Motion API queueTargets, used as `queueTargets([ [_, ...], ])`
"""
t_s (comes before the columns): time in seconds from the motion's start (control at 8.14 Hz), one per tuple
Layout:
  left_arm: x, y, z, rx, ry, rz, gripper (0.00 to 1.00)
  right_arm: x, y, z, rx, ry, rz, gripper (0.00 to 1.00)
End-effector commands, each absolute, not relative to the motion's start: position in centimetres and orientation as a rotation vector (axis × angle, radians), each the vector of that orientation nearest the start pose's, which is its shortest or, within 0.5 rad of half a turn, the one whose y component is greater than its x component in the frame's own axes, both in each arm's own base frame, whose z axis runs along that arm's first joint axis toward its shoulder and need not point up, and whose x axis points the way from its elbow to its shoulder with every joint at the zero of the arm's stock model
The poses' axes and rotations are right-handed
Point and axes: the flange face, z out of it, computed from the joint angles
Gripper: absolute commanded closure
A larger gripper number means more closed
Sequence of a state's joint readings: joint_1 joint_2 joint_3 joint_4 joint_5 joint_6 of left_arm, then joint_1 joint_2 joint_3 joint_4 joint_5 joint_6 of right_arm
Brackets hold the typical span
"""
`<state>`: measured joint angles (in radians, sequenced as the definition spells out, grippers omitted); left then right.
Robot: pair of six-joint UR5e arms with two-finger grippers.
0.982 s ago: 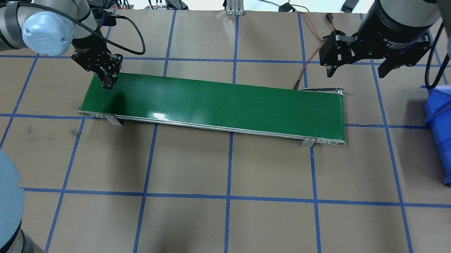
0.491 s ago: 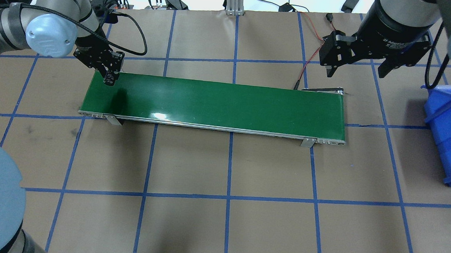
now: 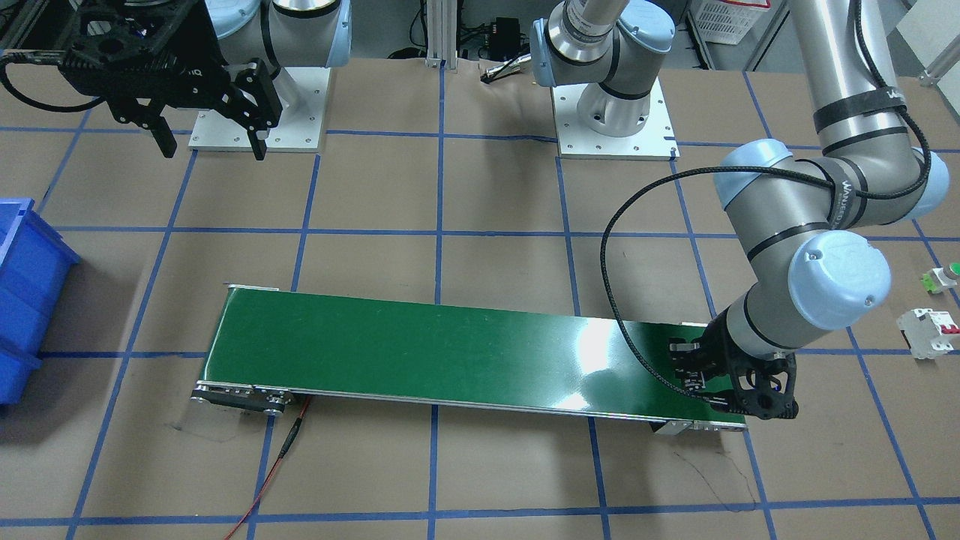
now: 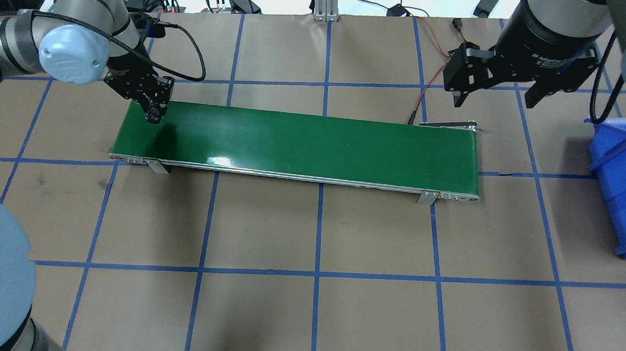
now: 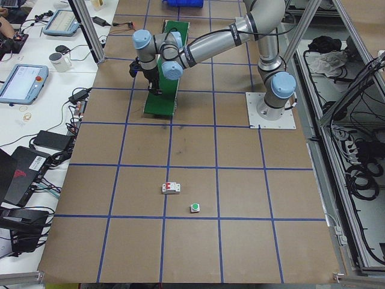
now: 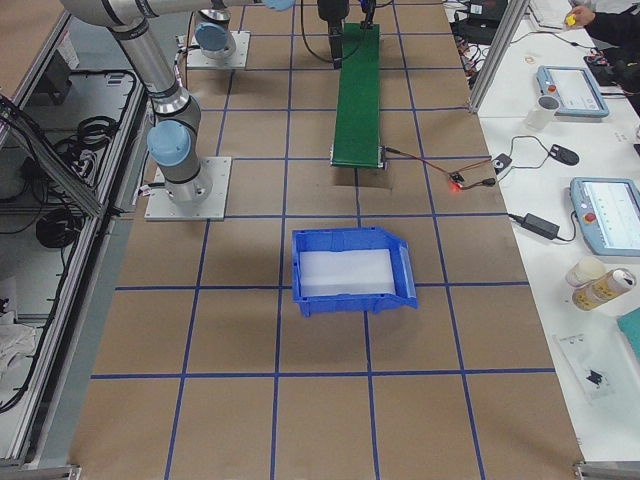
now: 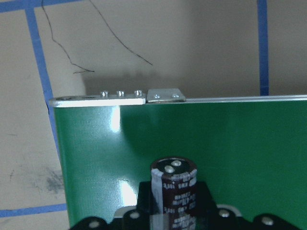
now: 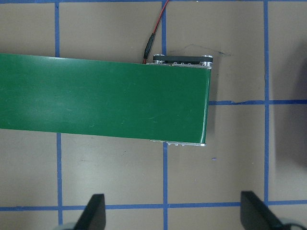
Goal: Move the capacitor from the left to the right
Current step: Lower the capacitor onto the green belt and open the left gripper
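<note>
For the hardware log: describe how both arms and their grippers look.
The left arm and right arm are silver tubes with pale blue joint caps. The left gripper and right gripper are black, two-fingered; the right one carries white lettering. A black braided cable loops along the left arm.

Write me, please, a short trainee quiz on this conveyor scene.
1. True or false: the left gripper holds the capacitor above one end of the green belt.
2. The right gripper is: A) open and empty; B) shut on the capacitor; C) resting on the belt.
3. Fill in: the red wire reaches the belt at the end nearer the ____ gripper.
Key: 1 true; 2 A; 3 right.
</note>
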<state>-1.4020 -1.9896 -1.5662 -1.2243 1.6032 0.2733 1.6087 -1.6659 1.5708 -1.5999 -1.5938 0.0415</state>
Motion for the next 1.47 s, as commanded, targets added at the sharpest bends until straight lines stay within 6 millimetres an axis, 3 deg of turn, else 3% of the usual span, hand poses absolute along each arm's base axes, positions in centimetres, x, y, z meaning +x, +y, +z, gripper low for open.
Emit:
queueTargets([
  [0.0, -2.5, -63.0, 27.2, 0.154, 3.122, 0.161, 0.82, 14.9, -45.6, 53.6, 0.007, 3.154, -0.193, 0.0],
  [0.12, -2.5, -63.0, 27.2, 0.154, 3.122, 0.161, 0.64, 14.8, -45.7, 53.5, 0.012, 3.154, -0.193, 0.0],
  [0.37, -2.5, -63.0, 26.8, 0.135, 3.126, 0.167, 0.06, 14.8, -45.7, 53.4, 0.012, 3.154, -0.185, 0.0],
  [0.61, -2.6, -63.4, 28.3, 0.082, 3.142, 0.1, 0.0, 14.8, -45.6, 53.5, 0.012, 3.154, -0.188, 0.0],
  [0.74, -3.2, -62.8, 30.5, 0.085, 3.131, 0.071, 0.0, 14.8, -45.6, 53.6, 0.012, 3.156, -0.19, 0.0],
  [0.86, -4.4, -60.8, 33.1, 0.066, 3.13, 0.128, 0.0, 14.8, -45.6, 53.6, 0.012, 3.154, -0.19, 0.0],
  [0.98, -6.2, -58.4, 36.3, -0.043, 3.127, 0.18, 0.0, 14.8, -45.6, 53.5, 0.012, 3.154, -0.188, 0.0],
  [1.11, -8.5, -55.9, 40.2, -0.01, 3.121, 0.156, 0.0, 14.9, -45.6, 53.6, 0.009, 3.154, -0.19, 0.0],
  [1.35, -10.6, -50.7, 48.3, -0.053, 3.117, 0.104, 0.0, 14.8, -45.6, 53.6, 0.012, 3.154, -0.19, 0.0],
])
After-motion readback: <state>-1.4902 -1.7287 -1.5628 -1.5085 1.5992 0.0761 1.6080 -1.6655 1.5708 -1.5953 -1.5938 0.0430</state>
